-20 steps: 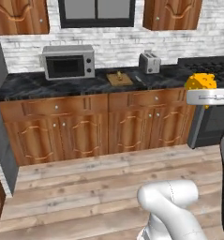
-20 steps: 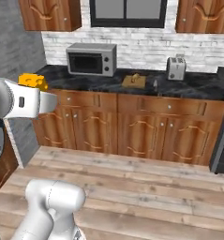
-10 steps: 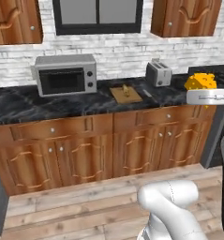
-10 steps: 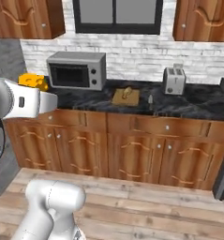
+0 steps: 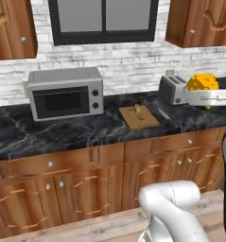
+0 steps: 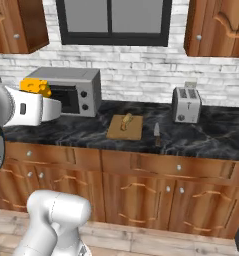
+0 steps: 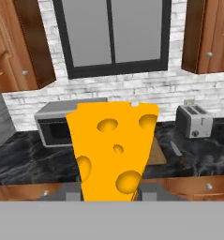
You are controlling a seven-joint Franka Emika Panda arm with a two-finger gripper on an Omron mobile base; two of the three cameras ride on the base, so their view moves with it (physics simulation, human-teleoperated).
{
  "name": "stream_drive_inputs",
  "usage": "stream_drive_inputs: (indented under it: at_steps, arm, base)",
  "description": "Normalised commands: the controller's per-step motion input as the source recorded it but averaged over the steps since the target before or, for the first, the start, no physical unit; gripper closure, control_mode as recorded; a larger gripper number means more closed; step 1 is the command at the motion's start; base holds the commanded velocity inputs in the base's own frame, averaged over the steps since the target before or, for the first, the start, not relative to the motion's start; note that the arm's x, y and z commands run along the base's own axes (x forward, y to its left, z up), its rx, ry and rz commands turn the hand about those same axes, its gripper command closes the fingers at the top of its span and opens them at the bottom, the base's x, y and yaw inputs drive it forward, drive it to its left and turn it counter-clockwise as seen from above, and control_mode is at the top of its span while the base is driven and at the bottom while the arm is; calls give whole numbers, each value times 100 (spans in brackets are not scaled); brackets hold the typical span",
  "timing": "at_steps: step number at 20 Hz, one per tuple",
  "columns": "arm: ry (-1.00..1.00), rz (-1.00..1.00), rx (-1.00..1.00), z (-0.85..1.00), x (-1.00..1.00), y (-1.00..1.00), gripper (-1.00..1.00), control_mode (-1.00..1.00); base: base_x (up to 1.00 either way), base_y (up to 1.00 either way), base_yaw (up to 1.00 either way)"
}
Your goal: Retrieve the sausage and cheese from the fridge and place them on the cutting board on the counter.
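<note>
Since the earlier frames the base has driven closer, so the whole kitchen looks larger. The end effector (image 7: 108, 190) is closed on the cheese (image 7: 112, 147) and holds it high, well apart from the cutting board (image 5: 139, 117). The arm is stretched level, off to one side of the board. The sausage (image 5: 139, 111) lies already on the board on the worktop (image 5: 76, 134); setting the cheese down carelessly could knock it.

the cutting board (image 5: 140, 117) lies on the counter (image 5: 62, 132) with a small item (image 5: 139, 111) on it. the microwave (image 5: 66, 92) stands at its 9 o'clock, the toaster (image 5: 173, 89) at 2 o'clock, a knife (image 6: 156, 131) just beside at 3 o'clock. the window (image 5: 104, 20) is behind, above.
</note>
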Motion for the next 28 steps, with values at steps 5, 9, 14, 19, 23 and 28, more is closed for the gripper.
stream_drive_inputs:
  at_steps: [5,9,14,19,23,28]
  arm:
    - [0,0,0,0,0,0,100,100]
    - [0,0,0,0,0,0,100,100]
    - [0,0,0,0,0,0,100,100]
    - [2,0,0,-2,1,0,100,-100]
    - [12,-4,1,-24,-1,-7,100,-100]
    - [18,-9,0,-39,-10,-38,100,-100]
  base:
    - [100,0,-4]
    - [82,0,-4]
    - [79,0,-5]
    - [14,0,0]
    - [0,0,0]
    - [0,0,0]
